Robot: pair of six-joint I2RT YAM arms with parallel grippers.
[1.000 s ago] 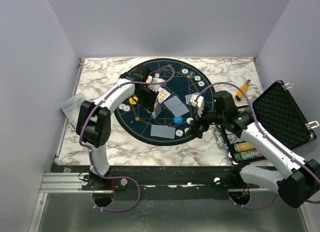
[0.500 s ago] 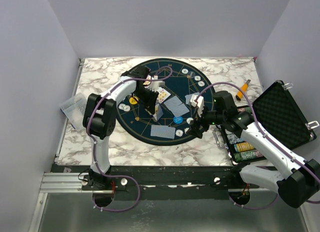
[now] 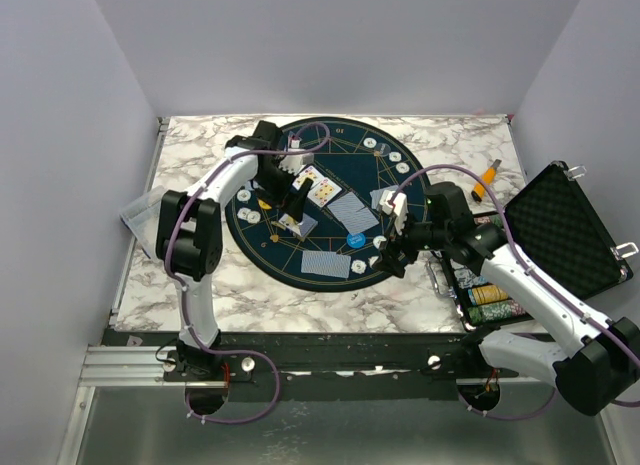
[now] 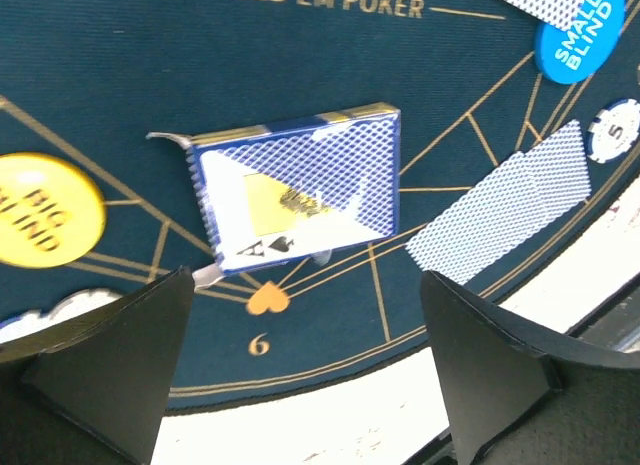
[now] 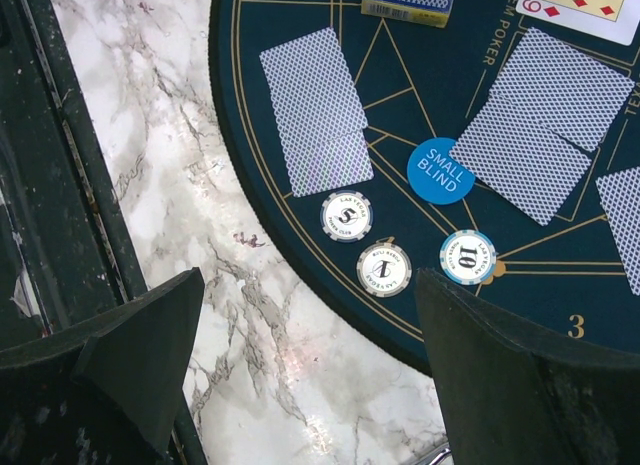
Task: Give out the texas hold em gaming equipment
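A blue-patterned card deck box [image 4: 300, 200] with an ace of spades on it lies on the round dark poker mat [image 3: 330, 145]; in the top view the deck box [image 3: 293, 223] is just below my left gripper [image 3: 297, 193]. My left gripper [image 4: 305, 305] is open and empty, above the left part of the mat. The yellow big blind disc [image 4: 40, 213] and the blue small blind disc [image 4: 580, 35] lie either side. Three poker chips [image 5: 346, 216] [image 5: 384, 268] [image 5: 467, 257] sit near the mat's rim. My right gripper [image 5: 310, 285] hangs open over the marble beside them. Face-down cards [image 5: 315, 110] lie close by.
An open black foam-lined case [image 3: 565, 235] with stacked chips [image 3: 490, 295] stands at the right. An orange-handled tool [image 3: 487, 177] lies behind it. A clear plastic piece [image 3: 145, 210] rests at the table's left edge. More face-down cards [image 3: 352, 213] and face-up cards [image 3: 320, 190] cover the mat.
My left gripper has opened and let go of the deck box, which now lies on the mat, and has drawn back toward the far left. The right arm has not moved.
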